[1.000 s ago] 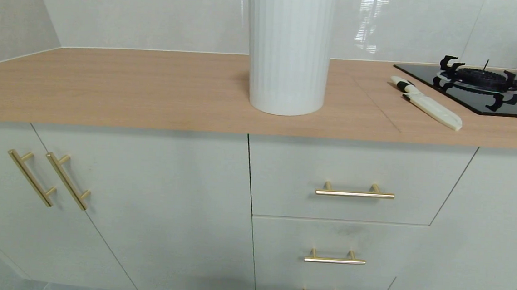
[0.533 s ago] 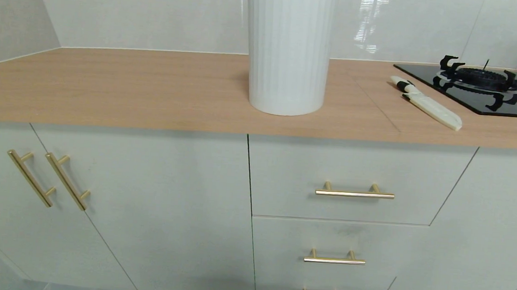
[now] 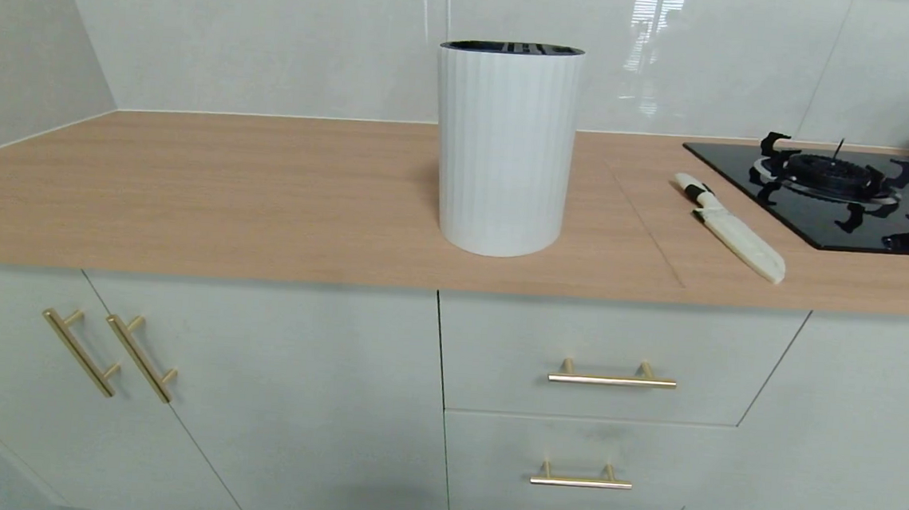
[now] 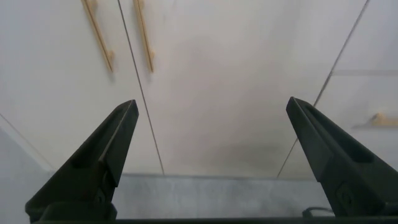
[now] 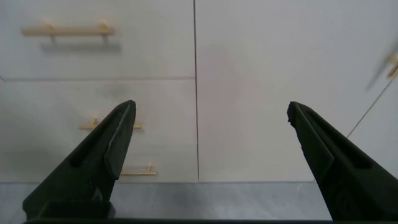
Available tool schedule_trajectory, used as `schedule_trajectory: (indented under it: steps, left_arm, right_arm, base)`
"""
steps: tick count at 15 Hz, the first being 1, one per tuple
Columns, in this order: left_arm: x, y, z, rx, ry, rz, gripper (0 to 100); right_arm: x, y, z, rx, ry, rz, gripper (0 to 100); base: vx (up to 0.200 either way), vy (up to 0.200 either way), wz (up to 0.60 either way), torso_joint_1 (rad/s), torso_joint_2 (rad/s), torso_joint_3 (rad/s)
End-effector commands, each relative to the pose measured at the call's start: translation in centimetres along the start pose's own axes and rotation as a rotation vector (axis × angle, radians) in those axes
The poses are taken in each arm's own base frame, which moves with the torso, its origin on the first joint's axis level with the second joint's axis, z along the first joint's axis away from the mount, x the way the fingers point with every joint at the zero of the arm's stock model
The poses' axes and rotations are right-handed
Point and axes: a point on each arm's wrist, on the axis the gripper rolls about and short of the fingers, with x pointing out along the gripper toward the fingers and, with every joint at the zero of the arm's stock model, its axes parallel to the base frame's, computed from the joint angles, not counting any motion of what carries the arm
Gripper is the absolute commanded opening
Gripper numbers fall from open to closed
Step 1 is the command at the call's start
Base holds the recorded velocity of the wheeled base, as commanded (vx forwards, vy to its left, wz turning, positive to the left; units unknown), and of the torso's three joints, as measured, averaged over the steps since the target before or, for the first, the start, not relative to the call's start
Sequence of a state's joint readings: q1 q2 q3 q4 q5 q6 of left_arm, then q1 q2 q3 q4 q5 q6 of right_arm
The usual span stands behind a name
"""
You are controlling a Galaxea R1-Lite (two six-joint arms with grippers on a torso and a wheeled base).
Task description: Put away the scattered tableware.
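Observation:
A white knife [image 3: 728,228] with a black-banded handle lies flat on the wooden countertop [image 3: 227,191], between a tall white ribbed knife holder [image 3: 504,146] and the black stove. The holder stands upright mid-counter, its dark slotted top visible. My left gripper [image 4: 211,118] is open and low, facing the cabinet doors with nothing between its fingers. My right gripper [image 5: 211,118] is open too, facing the drawer fronts below the counter, holding nothing.
A black glass cooktop [image 3: 843,194] with a burner grate sits at the counter's right end. Below are cabinet doors with gold handles [image 3: 107,355] and stacked drawers with gold handles [image 3: 612,378]. Tiled wall runs behind the counter.
The head camera has tilted up: the whole scene shifted down and the holder's top came into view. The knife and holder stay where they were on the counter.

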State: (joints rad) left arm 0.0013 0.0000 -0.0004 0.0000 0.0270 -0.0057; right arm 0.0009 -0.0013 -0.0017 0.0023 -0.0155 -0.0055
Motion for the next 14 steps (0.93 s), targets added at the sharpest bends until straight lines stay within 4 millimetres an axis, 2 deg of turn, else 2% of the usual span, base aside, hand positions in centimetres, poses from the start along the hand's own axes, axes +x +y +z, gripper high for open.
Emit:
schedule_trajectory:
  steps: [1,14]
  left_arm:
    - [0.0,0.0,-0.01,0.0,0.0,0.001,100]
    - [0.0,0.0,-0.01,0.0,0.0,0.001,100]
  right_arm:
    - [0.01,0.0,-0.01,-0.001,0.002,0.001,100]
    - [0.01,0.0,-0.01,-0.001,0.002,0.001,100]
  base:
    - [0.0,0.0,0.0,0.149,-0.5,-0.315]
    - [0.0,0.0,0.0,0.192,-0.48,-0.291]
